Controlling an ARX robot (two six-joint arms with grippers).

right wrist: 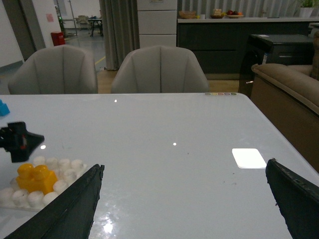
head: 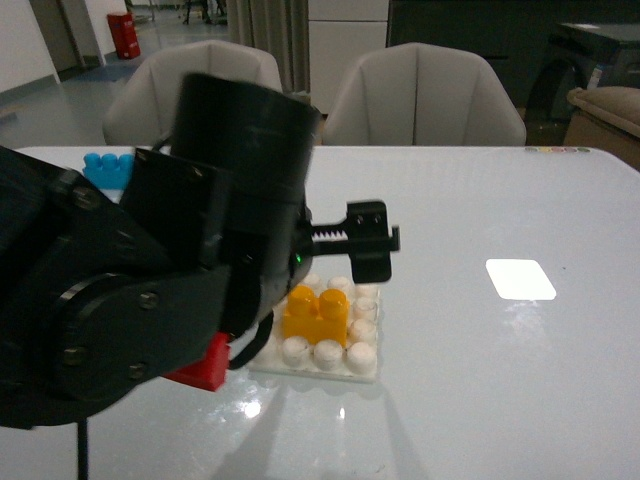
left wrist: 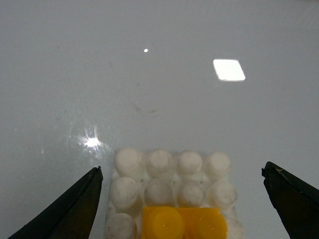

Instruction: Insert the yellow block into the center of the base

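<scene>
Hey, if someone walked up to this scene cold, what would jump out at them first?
The big black left arm fills the near left of the front view, its open claw hanging over the base. Next is the bright yellow block, seated on the white studded base in the middle of the table. A red brick peeks out beside the base, and a blue brick sits at the far left.

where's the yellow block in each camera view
Front view: yellow block sits on the base, just right of the big dark left arm.
Left wrist view: at the bottom edge, on the base, between the open tool's fingers.
Right wrist view: far left, on the base.
Shared landmark: the bright square reflection on the table.
</scene>
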